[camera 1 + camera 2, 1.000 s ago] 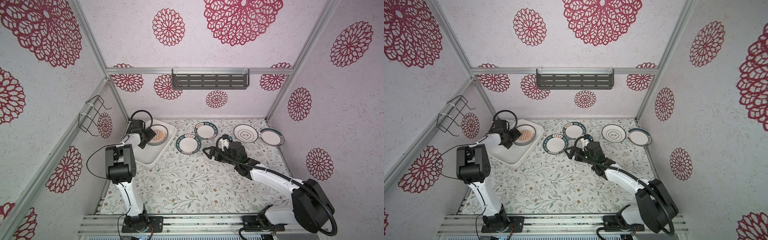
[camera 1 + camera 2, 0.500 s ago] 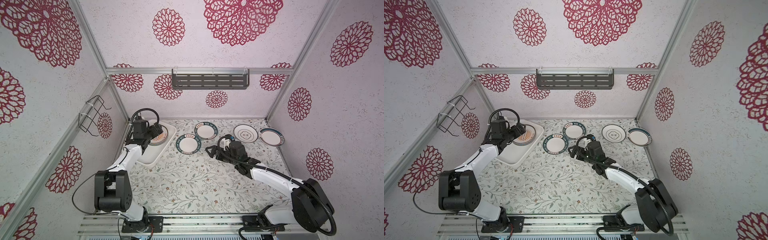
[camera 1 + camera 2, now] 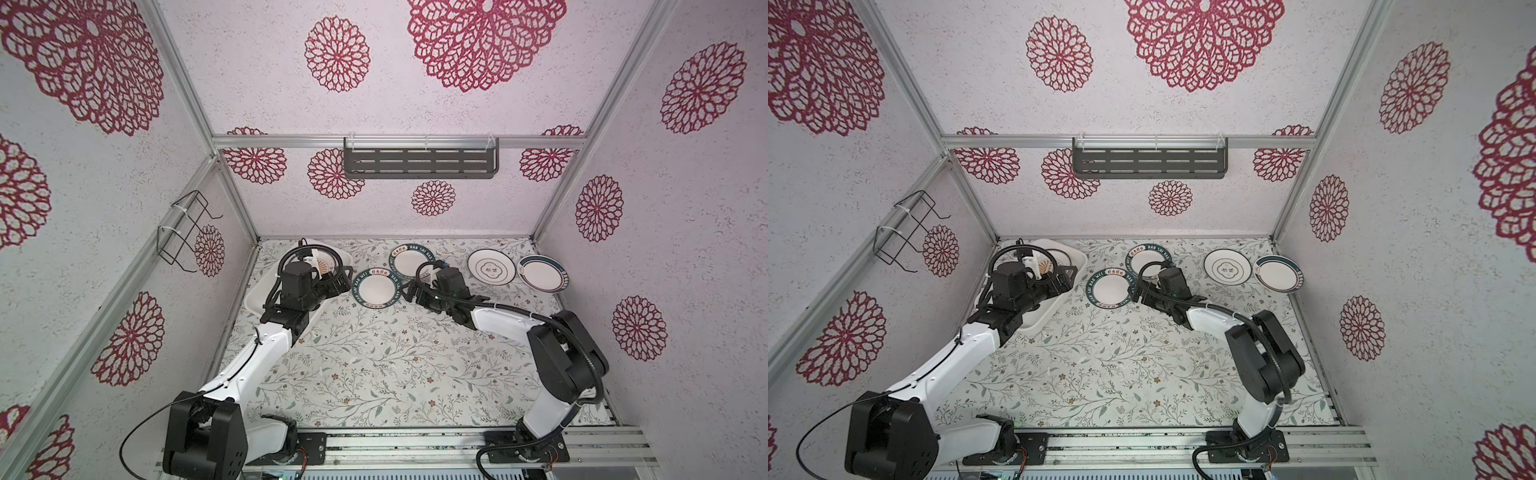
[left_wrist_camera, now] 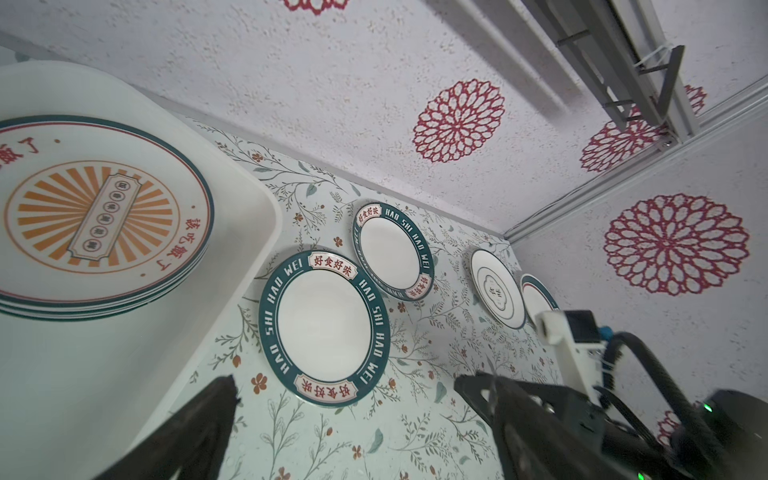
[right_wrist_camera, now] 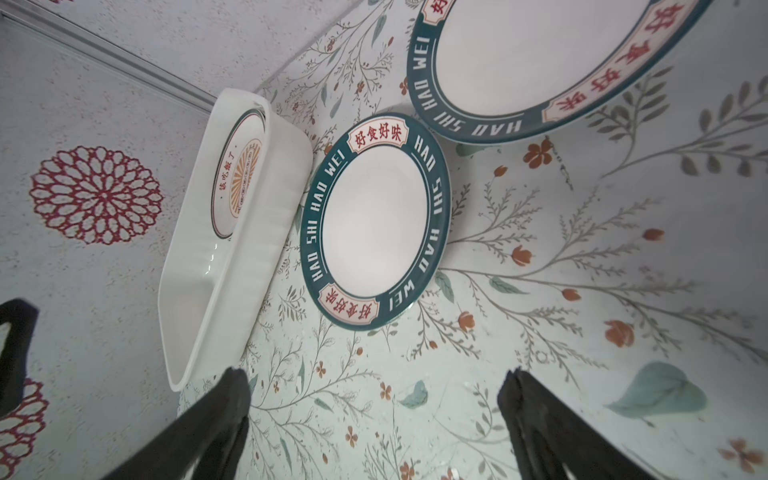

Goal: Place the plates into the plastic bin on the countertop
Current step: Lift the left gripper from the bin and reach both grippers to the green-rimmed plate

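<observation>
As the nearer teal-rimmed plate (image 3: 376,288) lies between my left gripper (image 3: 343,280) and right gripper (image 3: 405,291), both wide and empty, I reckon either reaches it.

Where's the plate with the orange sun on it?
The orange sun plate lies inside the white bin, back left in a top view.

Enclosure: white textured walls (image 3: 266,83) printed with red floral medallions (image 3: 486,37), joined by aluminium frame profiles (image 3: 399,141). A dark slotted shelf (image 3: 419,164) hangs off the rear crossbar. A black wire rack (image 3: 183,232) is zip-tied to the left wall. The countertop (image 3: 374,365) is whitish with a grey-green vine print. An aluminium rail (image 3: 415,451) runs along the front edge. Lighting is even, with soft shadows.
</observation>
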Action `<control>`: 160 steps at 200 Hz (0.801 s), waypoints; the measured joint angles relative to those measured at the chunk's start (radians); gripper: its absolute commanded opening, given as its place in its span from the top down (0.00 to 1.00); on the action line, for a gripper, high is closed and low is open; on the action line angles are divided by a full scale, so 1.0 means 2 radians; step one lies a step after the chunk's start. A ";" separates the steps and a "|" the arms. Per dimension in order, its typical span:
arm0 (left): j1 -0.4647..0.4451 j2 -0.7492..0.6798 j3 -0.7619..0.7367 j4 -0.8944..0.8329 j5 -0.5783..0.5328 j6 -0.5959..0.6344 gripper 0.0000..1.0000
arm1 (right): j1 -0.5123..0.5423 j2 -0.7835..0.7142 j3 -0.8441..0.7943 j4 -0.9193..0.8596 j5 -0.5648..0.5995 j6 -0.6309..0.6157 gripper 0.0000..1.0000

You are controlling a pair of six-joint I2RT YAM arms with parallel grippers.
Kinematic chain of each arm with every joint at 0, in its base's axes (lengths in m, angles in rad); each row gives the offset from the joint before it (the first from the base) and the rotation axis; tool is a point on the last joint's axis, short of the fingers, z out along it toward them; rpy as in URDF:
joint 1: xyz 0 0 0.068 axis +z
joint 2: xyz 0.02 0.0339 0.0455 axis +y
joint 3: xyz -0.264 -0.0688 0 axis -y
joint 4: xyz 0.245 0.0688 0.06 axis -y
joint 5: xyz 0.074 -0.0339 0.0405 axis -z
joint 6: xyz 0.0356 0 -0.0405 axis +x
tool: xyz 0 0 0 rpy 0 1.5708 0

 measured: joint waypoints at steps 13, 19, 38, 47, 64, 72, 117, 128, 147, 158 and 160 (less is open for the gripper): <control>-0.006 -0.013 -0.019 0.006 0.003 -0.006 0.03 | 0.000 0.026 0.020 0.001 -0.005 0.000 0.05; -0.008 -0.017 -0.026 0.007 0.004 -0.008 0.03 | 0.000 0.038 0.028 0.001 -0.007 0.000 0.07; -0.013 -0.026 -0.044 0.007 0.006 -0.018 0.03 | 0.000 0.069 0.048 0.002 -0.010 -0.002 0.10; -0.014 -0.029 -0.050 0.006 0.006 -0.021 0.03 | 0.000 0.082 0.057 0.000 -0.010 -0.004 0.14; -0.016 -0.037 -0.057 0.006 0.004 -0.027 0.03 | 0.000 0.108 0.080 -0.004 -0.010 -0.006 0.18; -0.017 -0.041 -0.058 0.007 0.004 -0.029 0.03 | 0.000 0.120 0.091 -0.005 -0.010 -0.007 0.20; -0.019 -0.054 -0.060 0.007 -0.001 -0.035 0.03 | 0.000 0.164 0.127 -0.005 -0.011 -0.008 0.27; -0.020 -0.055 -0.060 0.006 -0.004 -0.036 0.03 | 0.000 0.173 0.132 -0.005 -0.010 -0.004 0.30; -0.020 -0.055 -0.060 0.006 -0.007 -0.036 0.03 | 0.000 0.181 0.140 0.000 -0.012 -0.002 0.35; -0.020 -0.055 -0.060 0.004 -0.008 -0.036 0.03 | 0.000 0.186 0.144 0.002 -0.012 0.001 0.40; -0.020 -0.055 -0.060 0.004 -0.008 -0.036 0.03 | 0.000 0.187 0.146 0.002 -0.012 0.001 0.41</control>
